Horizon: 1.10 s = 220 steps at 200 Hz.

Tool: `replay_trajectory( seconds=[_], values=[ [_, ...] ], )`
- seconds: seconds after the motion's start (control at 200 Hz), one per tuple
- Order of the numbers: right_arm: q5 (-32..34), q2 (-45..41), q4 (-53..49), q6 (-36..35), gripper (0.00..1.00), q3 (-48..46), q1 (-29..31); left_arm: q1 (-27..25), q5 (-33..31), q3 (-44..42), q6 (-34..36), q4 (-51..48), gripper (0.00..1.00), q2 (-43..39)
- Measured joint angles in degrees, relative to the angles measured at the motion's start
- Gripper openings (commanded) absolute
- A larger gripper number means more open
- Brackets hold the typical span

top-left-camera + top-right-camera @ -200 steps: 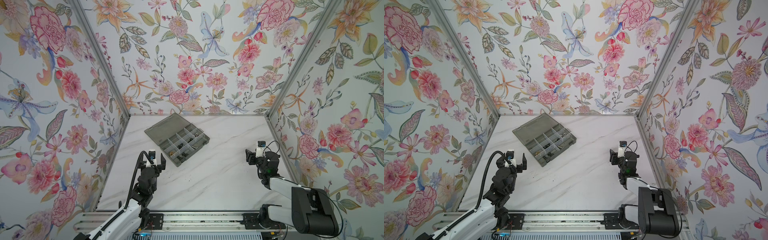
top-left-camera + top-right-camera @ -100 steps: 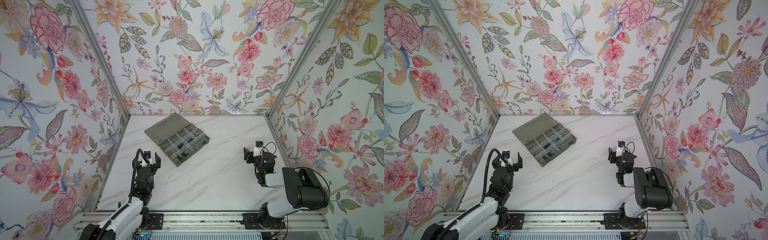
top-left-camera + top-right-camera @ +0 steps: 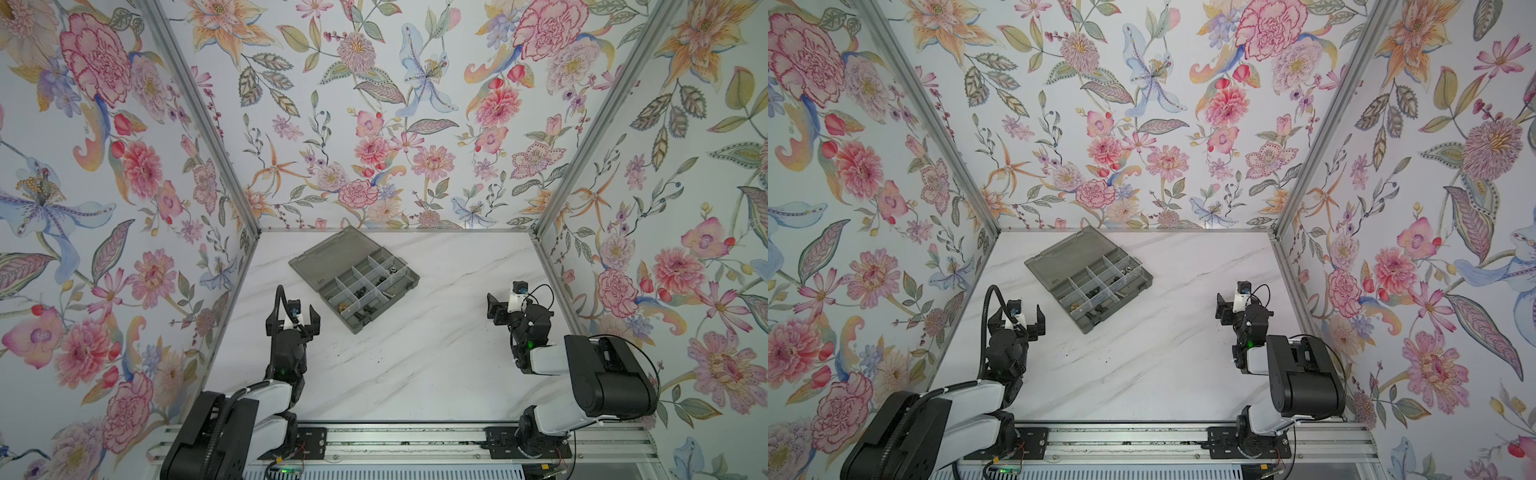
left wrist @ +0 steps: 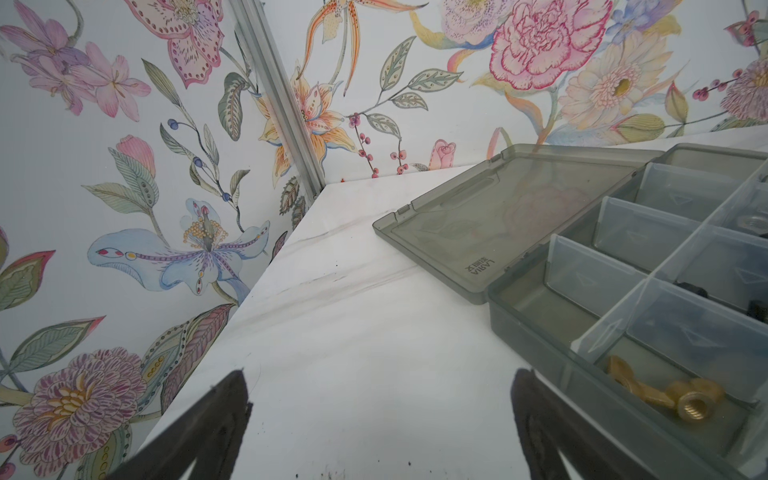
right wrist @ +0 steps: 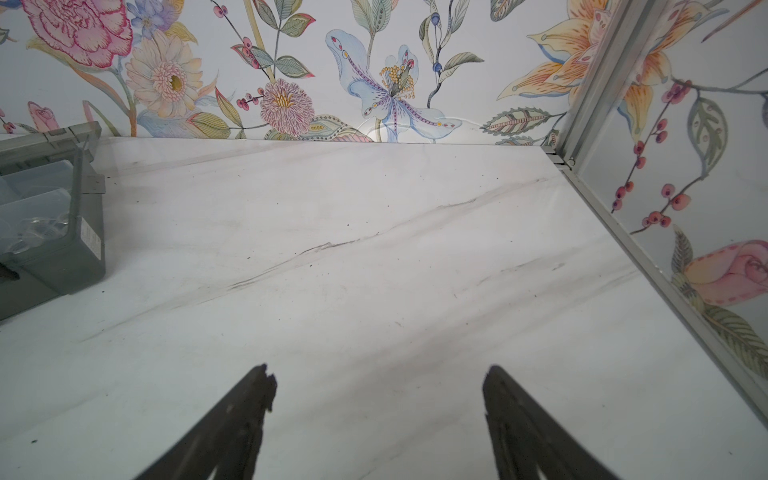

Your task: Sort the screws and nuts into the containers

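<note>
Here, shows the organizer box (image 3: 336, 257) lying open, long axis diagonal, screws (image 3: 362, 293) and nuts (image 3: 392, 269) already inside its compartments. Sets the left gripper (image 3: 293, 321) near the box's front corner, jaws wide, empty; sets the right gripper (image 5: 378, 372) well apart off its right side, jaws likewise spread, empty. Favours the left arm, probably, for any remaining reach.
</note>
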Motion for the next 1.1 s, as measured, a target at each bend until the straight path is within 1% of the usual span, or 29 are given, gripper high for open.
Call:
replay_trajectory(
  seconds=[0.12, 0.36, 0.425, 0.605, 0.631, 0.956, 1.101],
  values=[
    [-0.02, 0.00, 0.00, 0.00, 0.85, 0.00, 0.00, 2.62, 2.27, 2.43, 0.26, 4.59, 0.99, 5.77],
    [0.00, 0.00, 0.00, 0.00, 0.86, 0.00, 0.00, 4.07, 6.10, 4.39, 1.16, 14.75, 0.99, 17.00],
    [0.00, 0.00, 0.00, 0.00, 0.87, 0.00, 0.00, 4.42, 6.40, 4.39, 1.14, 15.34, 0.99, 19.10],
    [0.00, 0.00, 0.00, 0.02, 0.90, 0.00, 0.00, 4.76, 6.14, 5.16, 1.01, 16.98, 0.99, 19.82],
    [0.00, 0.00, 0.00, 0.04, 1.00, 0.00, 0.00, 4.76, 6.10, 5.53, 0.90, 17.03, 0.99, 19.82],
    [2.10, 0.00, -0.02, -0.15, 0.99, 0.00, 0.37, 4.76, 5.92, 6.62, 0.87, 17.49, 0.99, 19.82],
    [3.02, 0.00, -0.02, -0.17, 0.99, 0.00, 0.83, 4.76, 7.61, 6.64, 1.16, 17.46, 0.99, 19.82]
  ],
)
